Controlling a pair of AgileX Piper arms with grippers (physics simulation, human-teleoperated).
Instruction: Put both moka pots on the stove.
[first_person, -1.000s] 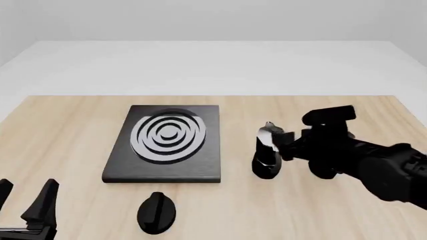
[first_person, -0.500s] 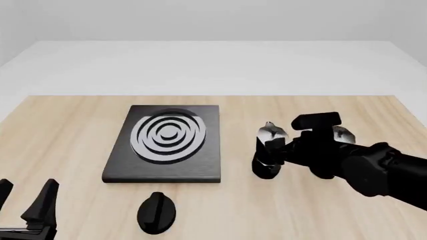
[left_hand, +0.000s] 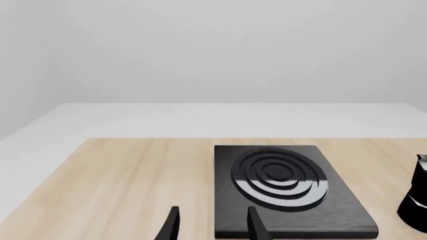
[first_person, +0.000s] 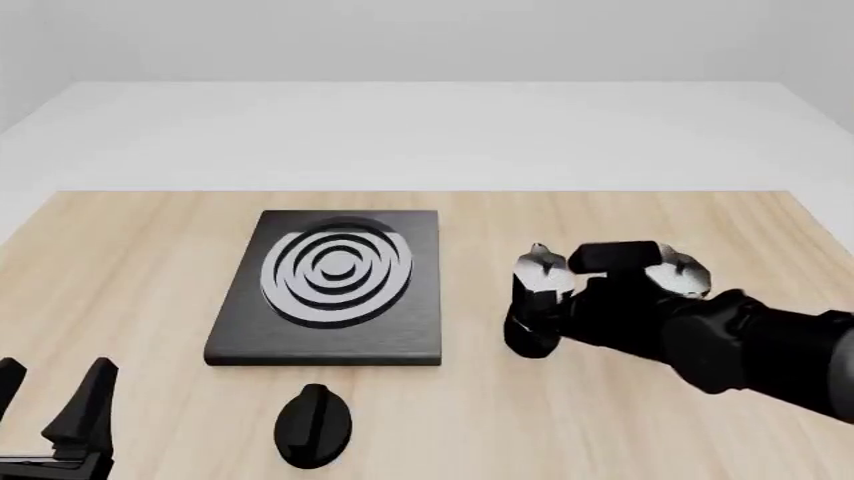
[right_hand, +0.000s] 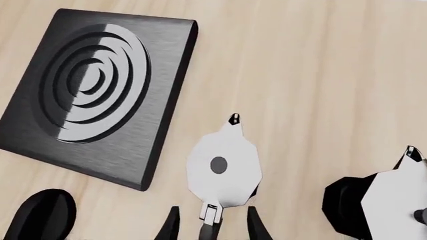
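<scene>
Right gripper (right_hand: 210, 224), fingers spread, straddles the rear handle of the nearer moka pot (right_hand: 223, 166), which stands on the table (first_person: 160, 250) beside the stove (first_person: 334, 285), presumably lining up a handle grasp; second pot (right_hand: 390, 200) waits just beyond.

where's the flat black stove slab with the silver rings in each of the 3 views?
Front view: the flat black rectangular stove slab with silver-grey concentric rings lies left of centre on the wooden table.
Left wrist view: the same slab fills the lower middle, just beyond the left gripper.
Right wrist view: it sits in the upper-left corner, tilted.
Shared landmark: the nearer glossy black moka pot with a silver-grey lid, beside the slab in all three.
</scene>
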